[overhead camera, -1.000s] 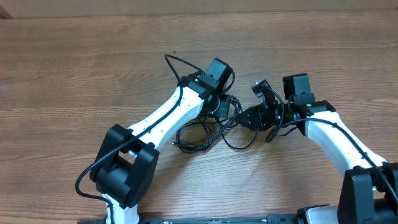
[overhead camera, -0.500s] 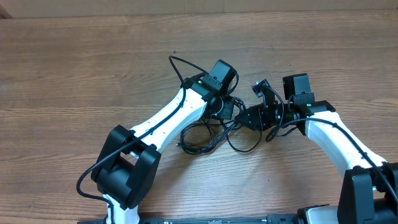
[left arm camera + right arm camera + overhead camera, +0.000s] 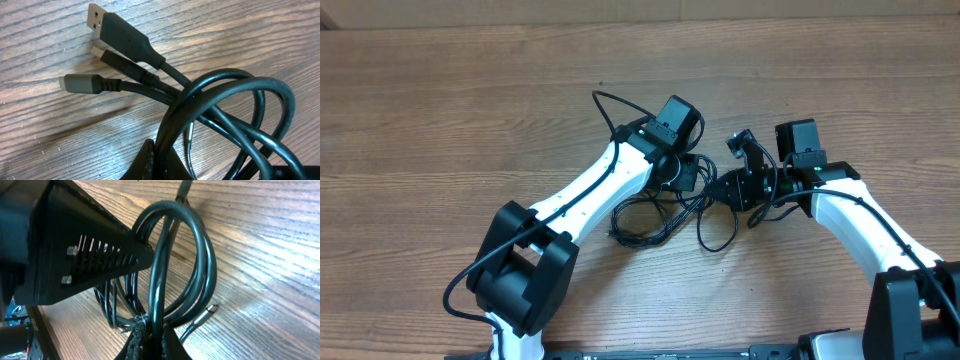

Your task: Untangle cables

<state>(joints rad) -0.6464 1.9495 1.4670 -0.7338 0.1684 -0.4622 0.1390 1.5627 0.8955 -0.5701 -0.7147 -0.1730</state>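
Only left wrist view shows three plugs of cables.

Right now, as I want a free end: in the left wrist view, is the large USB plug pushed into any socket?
No, the large USB plug ends in a bare silver tip, only wooden table around it.

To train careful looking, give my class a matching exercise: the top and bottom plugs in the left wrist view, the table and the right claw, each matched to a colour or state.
Column A
1. top plug
2. bottom plug
3. table
4. right claw

Column B
a. shut on the cables
b. grey body
c. brown wood grain
d. silver tip, blue inside

Pairs: 1-d, 2-b, 3-c, 4-a
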